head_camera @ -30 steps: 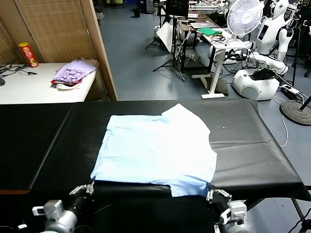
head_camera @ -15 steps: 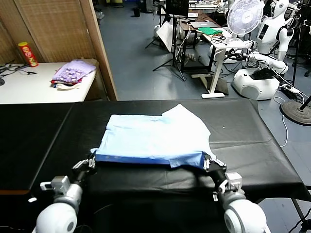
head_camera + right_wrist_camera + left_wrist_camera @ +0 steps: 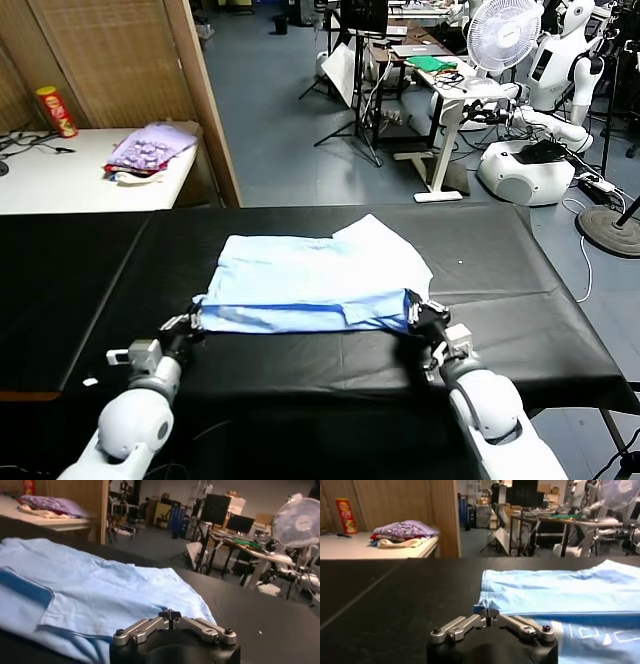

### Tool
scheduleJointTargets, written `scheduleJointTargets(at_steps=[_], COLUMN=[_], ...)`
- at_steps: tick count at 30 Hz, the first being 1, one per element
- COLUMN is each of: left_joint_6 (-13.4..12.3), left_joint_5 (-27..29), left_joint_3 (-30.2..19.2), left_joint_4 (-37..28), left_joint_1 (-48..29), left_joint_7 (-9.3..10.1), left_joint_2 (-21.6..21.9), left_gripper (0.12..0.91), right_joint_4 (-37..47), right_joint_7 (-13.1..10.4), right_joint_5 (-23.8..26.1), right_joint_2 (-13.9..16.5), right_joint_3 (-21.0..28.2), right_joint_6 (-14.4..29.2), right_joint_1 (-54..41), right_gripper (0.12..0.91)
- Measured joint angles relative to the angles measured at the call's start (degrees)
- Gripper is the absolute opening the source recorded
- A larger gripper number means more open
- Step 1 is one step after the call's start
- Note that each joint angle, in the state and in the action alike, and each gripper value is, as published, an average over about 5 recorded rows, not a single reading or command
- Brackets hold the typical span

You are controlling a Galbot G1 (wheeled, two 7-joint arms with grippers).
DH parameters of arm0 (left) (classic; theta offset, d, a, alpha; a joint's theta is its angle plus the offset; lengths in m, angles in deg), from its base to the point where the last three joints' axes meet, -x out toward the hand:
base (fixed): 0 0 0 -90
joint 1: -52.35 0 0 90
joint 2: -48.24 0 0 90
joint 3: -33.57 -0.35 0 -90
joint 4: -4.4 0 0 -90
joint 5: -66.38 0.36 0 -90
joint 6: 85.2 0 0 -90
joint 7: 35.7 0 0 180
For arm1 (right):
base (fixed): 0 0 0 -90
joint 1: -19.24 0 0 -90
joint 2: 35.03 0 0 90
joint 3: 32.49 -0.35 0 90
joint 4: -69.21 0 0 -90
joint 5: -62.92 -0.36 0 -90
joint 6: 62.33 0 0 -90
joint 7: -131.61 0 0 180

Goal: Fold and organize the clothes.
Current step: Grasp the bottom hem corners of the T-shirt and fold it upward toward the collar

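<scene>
The pale blue T-shirt (image 3: pixel 320 270) lies spread on the black table (image 3: pixel 520 300), with its near hem lifted and doubled back over the body. My left gripper (image 3: pixel 195 320) is shut on the hem's left corner, and in the left wrist view the cloth (image 3: pixel 560 587) lies right at the closed fingertips of that gripper (image 3: pixel 489 616). My right gripper (image 3: pixel 415 312) is shut on the hem's right corner. In the right wrist view the shirt (image 3: pixel 100 590) stretches away beyond the closed gripper (image 3: pixel 170 614). A white printed mark (image 3: pixel 592 634) shows on the turned-over layer.
A purple patterned cloth pile (image 3: pixel 150 148) and a red can (image 3: pixel 58 110) sit on a white side table (image 3: pixel 60 180) at the back left. A wooden partition (image 3: pixel 205 100) stands beside it. A fan (image 3: pixel 505 35), desks and another robot (image 3: pixel 560 60) lie beyond the table.
Both grippers have moved from the table's front edge toward the far side, carrying the near hem up and over the shirt. The visible shirt area is now shorter.
</scene>
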Motion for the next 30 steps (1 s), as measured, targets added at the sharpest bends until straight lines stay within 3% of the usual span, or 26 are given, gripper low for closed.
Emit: scheduleJointTargets(at_steps=[11,14,18,21,24,30], left_joint_6=[-0.6,-0.6,-0.7,-0.7,-0.7,-0.7], left_joint_5=[0.8,0.9,0.9,0.9,0.8,0.3], left_joint_3=[-1.7,-1.9,-1.7,-1.1,-0.4,1.1], left_joint_4=[-3.6,-4.0,-4.0,-3.5,-2.6,-0.1], left_joint_1=[-3.0,-3.4,-3.4,-2.9,-2.0,1.2], left_joint_7=[-0.09,0.29,0.98,1.03,1.02,0.72], left_joint_2=[0.0,-0.2,-0.6,-0.6,-0.4,0.0], left_gripper=[0.13,0.13,0.148,0.258,0.426,0.734], right_joint_4=[2.9,2.0,-1.1,-4.7,-8.4,-13.1], right_joint_7=[1.5,1.1,0.2,-0.9,-2.2,-4.1], right_joint_5=[0.3,-1.9,-4.8,-5.7,-5.8,-7.4], right_joint_2=[0.8,1.1,1.8,2.0,1.9,0.8], right_joint_3=[1.9,1.5,0.6,-0.6,-2.1,-5.2], right_joint_6=[3.5,2.3,0.1,-1.8,-3.8,-4.9], right_joint_1=[-2.1,-1.2,1.0,3.4,6.4,12.7], right_gripper=[0.13,0.231,0.437,0.603,0.738,0.797])
